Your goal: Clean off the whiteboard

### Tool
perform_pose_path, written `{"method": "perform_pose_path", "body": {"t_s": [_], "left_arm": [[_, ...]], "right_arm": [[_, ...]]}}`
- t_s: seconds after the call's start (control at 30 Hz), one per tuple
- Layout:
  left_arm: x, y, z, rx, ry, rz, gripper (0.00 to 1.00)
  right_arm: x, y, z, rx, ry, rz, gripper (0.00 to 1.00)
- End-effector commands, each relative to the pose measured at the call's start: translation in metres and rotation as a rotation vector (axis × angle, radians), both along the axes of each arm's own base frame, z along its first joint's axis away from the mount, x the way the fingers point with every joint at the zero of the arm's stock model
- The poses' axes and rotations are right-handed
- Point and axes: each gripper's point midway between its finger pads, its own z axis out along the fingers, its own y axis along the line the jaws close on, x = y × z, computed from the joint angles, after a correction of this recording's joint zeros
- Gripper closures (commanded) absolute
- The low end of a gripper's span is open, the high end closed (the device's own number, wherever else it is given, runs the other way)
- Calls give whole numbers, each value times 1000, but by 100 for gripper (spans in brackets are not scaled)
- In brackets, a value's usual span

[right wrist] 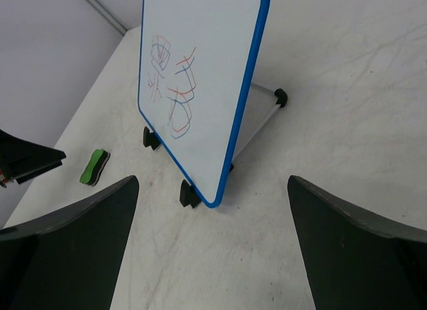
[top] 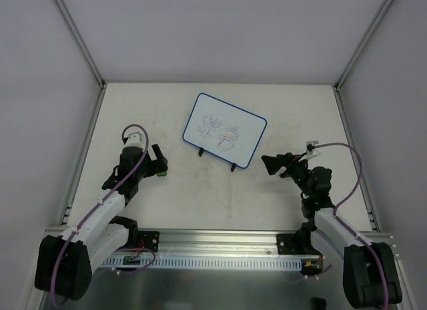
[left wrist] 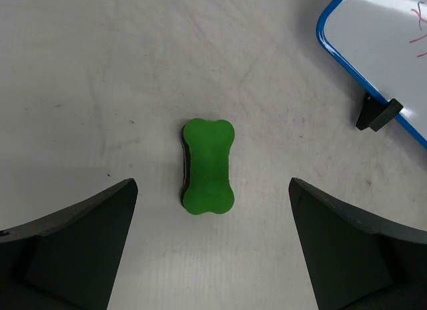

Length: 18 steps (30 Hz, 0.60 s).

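As the two arms reached out from the near edge of the table (top: pixel 220 207), neither was carrying anything. On the left side, the left pincer (left wrist: pixel 211 185) was spread wide, its two dark fingers (left wrist: pixel 73 243) standing well clear on either side of the green eraser (left wrist: pixel 208 165). That eraser, bone-shaped with a dark layer under the green top, lay flat on the table, centred in the gap and touched by neither finger. Across on the right, the right pincer (right wrist: pixel 212 182) was spread just as wide, gripping nothing, and it pointed toward the middle of the table, at the lower edge of the whiteboard (top: pixel 225 130). A little farther out, near the table's centre and between the two arms, the whiteboard stood propped and leaning back, turned at an angle so its right corner sat nearer the arms than its left. Its thin blue frame (right wrist: pixel 248 90) ran round a white face, and two small black feet (right wrist: pixel 190 193) rested on the table along the bottom edge. Behind it, a pale support bar (right wrist: pixel 263 117) with a black tip reached back to the table. Red and blue scribbles (right wrist: pixel 175 83) marked the middle of the face, uncleaned. The eraser lay off to the board's left, apart from it. Beyond the board, the table ran back to the grey walls (top: pixel 213 30).
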Motion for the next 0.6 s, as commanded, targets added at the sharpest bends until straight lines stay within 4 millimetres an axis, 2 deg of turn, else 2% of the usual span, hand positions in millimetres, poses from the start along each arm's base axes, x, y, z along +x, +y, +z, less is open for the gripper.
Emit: {"method": "perform_pose_path", "body": {"t_s": [0.0,0.03,0.07,0.1,0.13,0.17,0.27,0.37,0.57], "left_arm": [[9,-1,16,146,7,1,1],[9,-2,16,157,13,-2,1],[11,-5,16,161,21,-17,1],[12,-6,15,168,28,-27,1],[13,-6,14,178,40,-38,1],[13,-6,12,197,58,-49,1],[17,-9,4,210,100,-75,1],[21,-4,-7,243,154,-51,1],[22,-14,-17,235,213,-109,10]], "right_arm": [[17,-11,43,42,-217,-87,1],[19,-12,32,38,-198,-92,1],[18,-12,31,51,-208,-94,1],[17,-11,40,67,-260,-90,1],[17,-10,35,72,-245,-84,1],[18,-8,21,67,-196,-72,1],[17,-4,25,89,-205,-35,1],[13,3,27,86,-212,8,1],[10,7,34,94,-231,41,1]]}}
